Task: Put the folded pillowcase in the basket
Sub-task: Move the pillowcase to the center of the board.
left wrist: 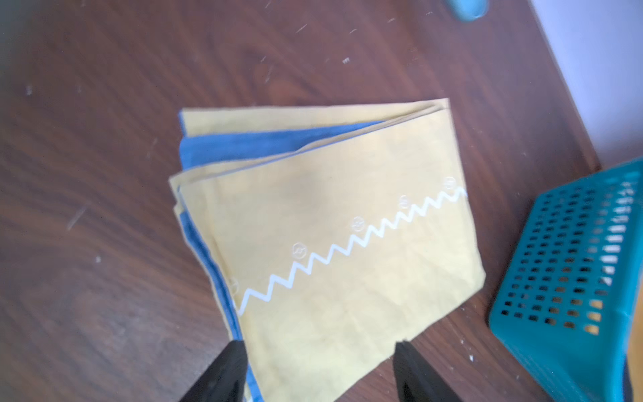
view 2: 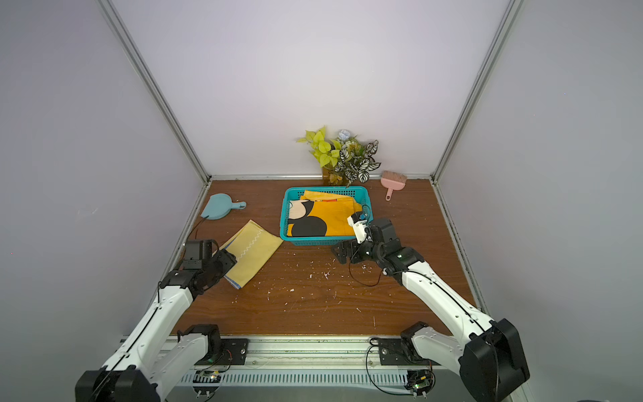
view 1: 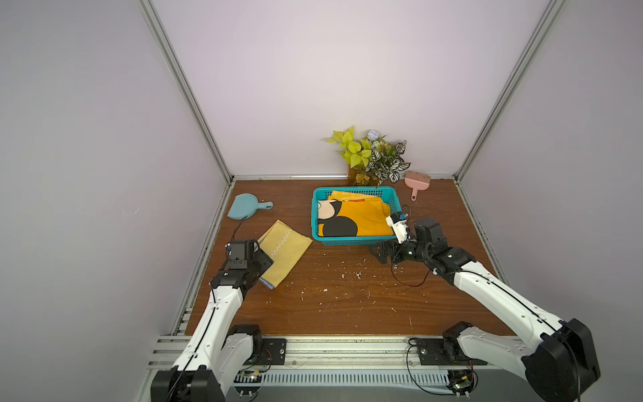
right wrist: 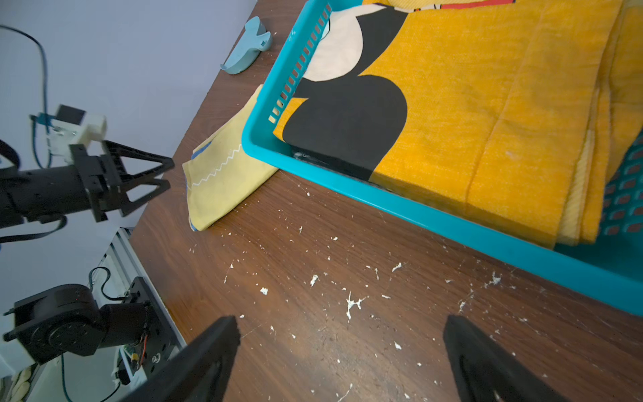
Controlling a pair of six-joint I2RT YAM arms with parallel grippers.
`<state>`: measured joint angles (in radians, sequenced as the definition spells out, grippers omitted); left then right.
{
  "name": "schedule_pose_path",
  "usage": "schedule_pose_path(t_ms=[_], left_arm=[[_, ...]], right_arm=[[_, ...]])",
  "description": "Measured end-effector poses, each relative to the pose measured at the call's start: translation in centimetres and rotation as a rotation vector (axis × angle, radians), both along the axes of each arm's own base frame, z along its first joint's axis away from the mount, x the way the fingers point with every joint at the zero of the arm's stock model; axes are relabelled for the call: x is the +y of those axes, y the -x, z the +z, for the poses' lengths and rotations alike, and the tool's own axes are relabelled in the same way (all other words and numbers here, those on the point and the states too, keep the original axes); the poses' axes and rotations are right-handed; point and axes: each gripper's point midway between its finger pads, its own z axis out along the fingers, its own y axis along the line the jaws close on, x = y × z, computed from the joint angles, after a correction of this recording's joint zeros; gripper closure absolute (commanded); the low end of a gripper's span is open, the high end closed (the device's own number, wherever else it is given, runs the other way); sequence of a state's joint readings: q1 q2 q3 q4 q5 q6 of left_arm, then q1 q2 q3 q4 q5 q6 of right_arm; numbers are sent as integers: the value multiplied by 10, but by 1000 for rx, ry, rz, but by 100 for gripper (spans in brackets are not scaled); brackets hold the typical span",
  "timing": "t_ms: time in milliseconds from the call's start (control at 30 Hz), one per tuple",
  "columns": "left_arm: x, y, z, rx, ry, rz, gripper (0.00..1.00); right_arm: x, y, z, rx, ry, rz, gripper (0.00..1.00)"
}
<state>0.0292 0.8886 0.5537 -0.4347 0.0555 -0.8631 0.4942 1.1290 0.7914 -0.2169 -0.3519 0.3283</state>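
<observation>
On the table, on the left arm's side of the basket, the pillowcase lies flat, one corner at or almost at the basket wall; contact cannot be confirmed. Treat it as light, soft and limp: a stack of thin layers that will sag and may slide apart if only the top layer is pinched. Take hold across the full thickness at a folded edge, not at the loose open edges. It is pale yellow with a white zigzag line and small round marks, with blue inner layers showing along two edges. The left gripper hovers at its near end, jaws apart, clamping nothing. The right gripper hangs over bare table before the basket, jaws wide and empty. An orange cloth already covers most of the basket floor.
</observation>
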Motion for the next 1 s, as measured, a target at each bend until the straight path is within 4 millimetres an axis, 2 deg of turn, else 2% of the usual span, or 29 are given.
schedule_pose_path(t_ms=[33,100,200,267,333,500,633,867,1000], left_arm=[[-2,-6,4,-23,9,-9,100],[-6,-18,4,-37,28,-27,100],[-15,-40,-20,27,71,-60,100],[-22,-52,-40,78,93,-82,100],[-28,-64,-52,95,101,-99,100],[-53,-97,-57,59,115,-159,100],[-61,-117,-57,19,125,-177,100],[-60,-120,-79,51,108,-166,100],[-69,-120,-79,25,96,-186,100]], right_arm=[[1,0,-2,4,2,2,2],[2,-1,-6,14,8,4,5],[3,-1,-10,23,15,5,9],[4,-2,-11,22,17,5,10],[4,-2,-11,21,16,4,9],[4,-3,-10,18,18,2,8],[1,-5,-11,11,31,-15,7],[1,-6,-12,7,38,-18,6],[-1,-7,-13,5,44,-25,6]])
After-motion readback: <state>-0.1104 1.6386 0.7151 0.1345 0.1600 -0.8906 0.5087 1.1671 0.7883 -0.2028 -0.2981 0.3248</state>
